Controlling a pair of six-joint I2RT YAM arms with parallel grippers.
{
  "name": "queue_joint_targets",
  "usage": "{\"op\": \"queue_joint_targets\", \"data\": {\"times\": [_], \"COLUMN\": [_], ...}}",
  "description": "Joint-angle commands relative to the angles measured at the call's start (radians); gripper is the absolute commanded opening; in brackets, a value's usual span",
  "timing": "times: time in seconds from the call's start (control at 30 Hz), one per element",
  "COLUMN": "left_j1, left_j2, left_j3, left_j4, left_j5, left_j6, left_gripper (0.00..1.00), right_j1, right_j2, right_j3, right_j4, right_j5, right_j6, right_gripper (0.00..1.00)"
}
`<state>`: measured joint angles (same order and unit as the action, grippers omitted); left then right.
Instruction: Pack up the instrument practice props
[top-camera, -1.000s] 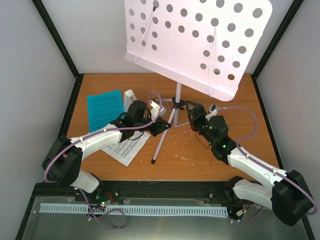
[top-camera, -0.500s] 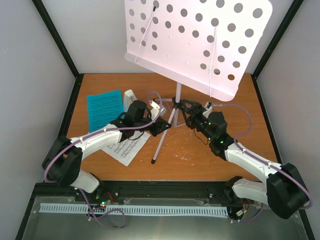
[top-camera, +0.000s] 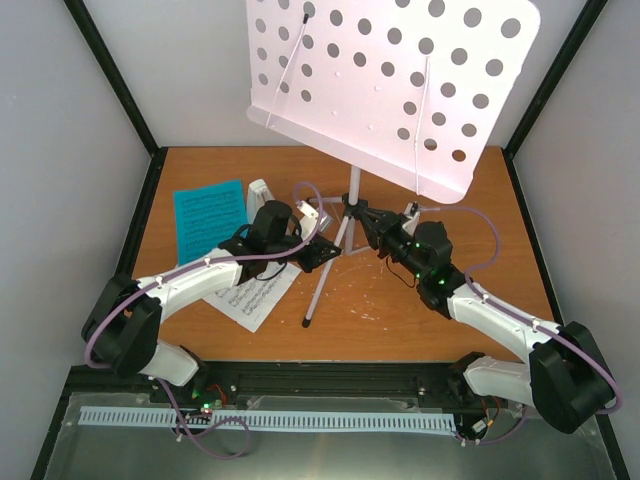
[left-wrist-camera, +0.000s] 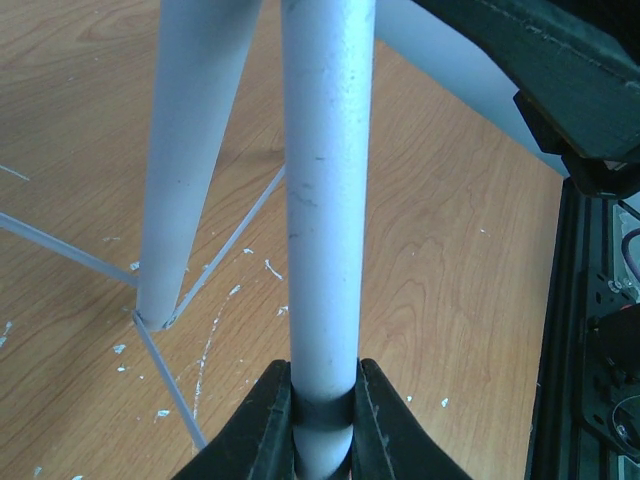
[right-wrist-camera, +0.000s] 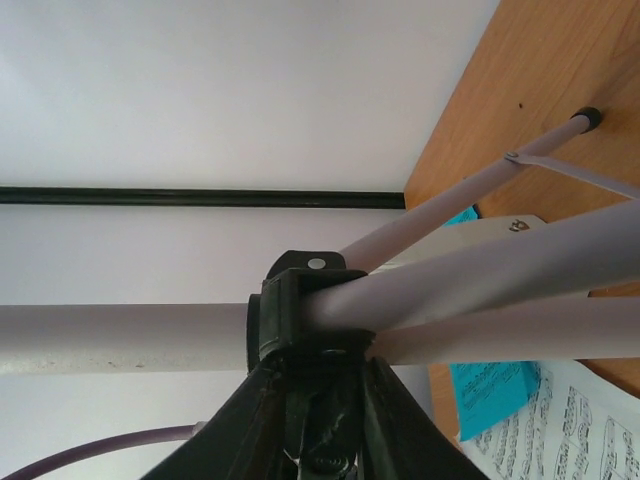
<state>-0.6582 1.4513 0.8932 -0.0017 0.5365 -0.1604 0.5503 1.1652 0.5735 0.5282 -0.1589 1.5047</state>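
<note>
The lilac music stand (top-camera: 353, 190) stands mid-table, its perforated tray (top-camera: 390, 80) high at the back. My left gripper (top-camera: 330, 252) is shut on one tripod leg (left-wrist-camera: 322, 200), and the left wrist view shows the left gripper (left-wrist-camera: 322, 400) with a jaw pressed on each side of the tube. My right gripper (top-camera: 362, 216) is shut on the stand's black leg hub (right-wrist-camera: 298, 305); in its wrist view the right gripper (right-wrist-camera: 322, 385) has its jaws against the hub's underside. A blue sheet-music page (top-camera: 210, 218), a white page (top-camera: 255, 295) and the small white metronome (top-camera: 260, 195) lie left of the stand.
The other tripod legs (left-wrist-camera: 190, 150) and thin braces (left-wrist-camera: 225, 250) spread over the scratched wooden table (top-camera: 420, 300). Grey walls with black corner posts (top-camera: 110, 75) close in three sides. The tray is behind both wrists.
My right gripper has moved left to the stand's hub and closed on it. The tray has shifted slightly left. The left gripper has kept its hold on the leg.
</note>
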Motion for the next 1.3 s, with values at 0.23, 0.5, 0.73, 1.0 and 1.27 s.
{"op": "queue_joint_targets", "data": {"times": [0.23, 0.5, 0.73, 1.0, 1.27], "left_j1": [0.002, 0.002, 0.002, 0.003, 0.008], "left_j2": [-0.037, -0.032, -0.036, -0.035, -0.108], "left_j3": [0.038, 0.034, 0.044, 0.045, 0.013], "left_j4": [0.002, 0.007, 0.012, 0.017, 0.076], "left_j5": [0.017, 0.021, 0.024, 0.024, -0.009], "left_j6": [0.02, 0.019, 0.019, 0.015, -0.019], "left_gripper": [0.0, 0.0, 0.0, 0.02, 0.76], "right_j1": [-0.003, 0.001, 0.016, 0.021, -0.134], "right_j2": [-0.001, 0.04, 0.003, -0.106, -0.267], "right_j3": [-0.018, -0.033, 0.028, 0.103, -0.018], "right_j4": [0.024, 0.099, -0.158, -0.421, -0.281], "right_j5": [0.012, -0.016, 0.044, 0.138, -0.075], "right_j6": [-0.058, -0.511, -1.122, -1.367, -1.125], "right_gripper": [0.06, 0.03, 0.03, 0.31, 0.71]}}
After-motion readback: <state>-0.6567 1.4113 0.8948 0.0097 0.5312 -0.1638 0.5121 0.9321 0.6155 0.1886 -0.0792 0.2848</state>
